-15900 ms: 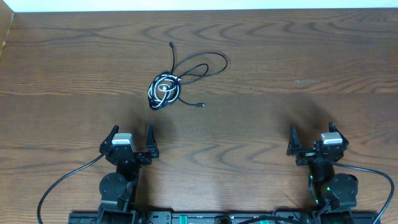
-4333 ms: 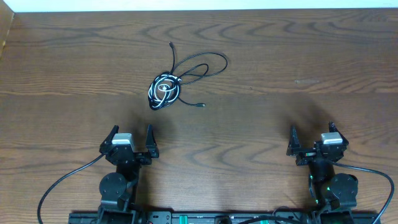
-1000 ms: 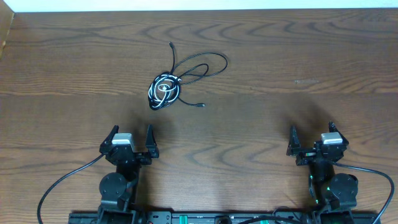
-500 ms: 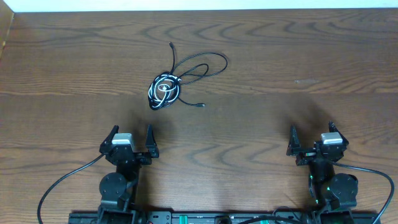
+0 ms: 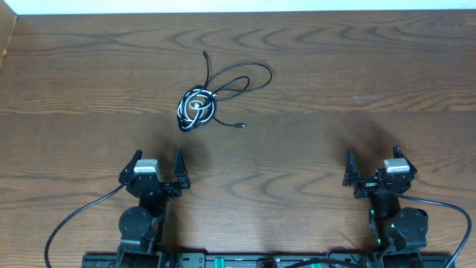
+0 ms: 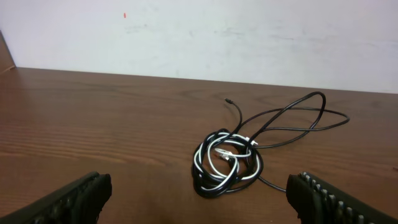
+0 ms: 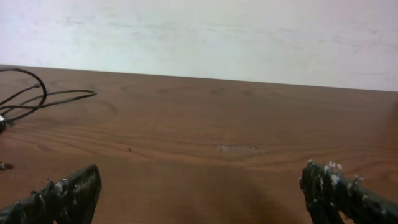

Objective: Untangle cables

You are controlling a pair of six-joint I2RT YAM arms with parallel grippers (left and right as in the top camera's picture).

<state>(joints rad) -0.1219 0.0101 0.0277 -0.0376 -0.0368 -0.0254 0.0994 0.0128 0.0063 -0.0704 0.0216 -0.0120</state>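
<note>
tangled cables [image 5: 196,106], long axis diagonal, loops far-right

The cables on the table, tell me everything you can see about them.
The cables are thin, flexible cords lying in one tangled bundle on the wooden table, left of its middle. Black and white strands wind together in a small tight coil. Looser black loops spread from it toward the right. One black end points to the far edge and another lies on the near side. Only the table touches them.
</note>
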